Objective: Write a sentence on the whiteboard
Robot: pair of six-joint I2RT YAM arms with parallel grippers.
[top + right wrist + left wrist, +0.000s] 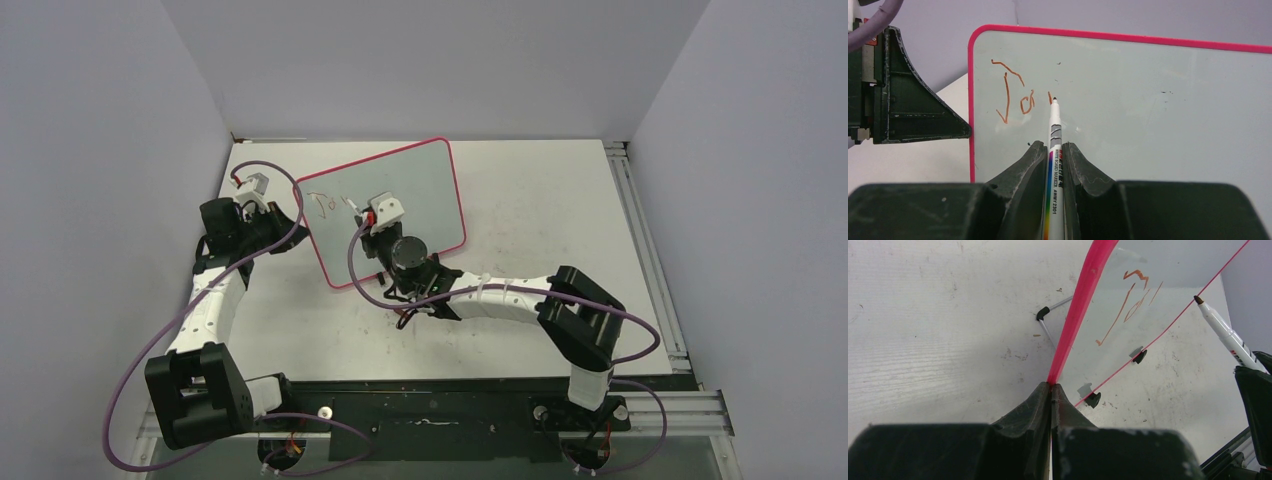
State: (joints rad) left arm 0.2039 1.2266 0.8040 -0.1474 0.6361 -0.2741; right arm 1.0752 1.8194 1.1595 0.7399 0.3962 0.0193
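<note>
Right wrist, jaws clamp marker (1054, 131), tip at whiteboard (1148, 100)

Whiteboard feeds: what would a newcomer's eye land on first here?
The pink-framed whiteboard mid-table, its edge pinched by the left gripper. Then the right gripper clamping a marker, tip at the board beside the reddish sentence, so far only "Jo" and a stroke.

The left arm (215, 310) and right arm (500, 298) pair white link tubes with boxy black joint housings; a lilac cable (875, 22) trails each (loosely looped). The left gripper (1051, 386) and right gripper (1053, 145) have scuffed black wedge-shaped fingers.
</note>
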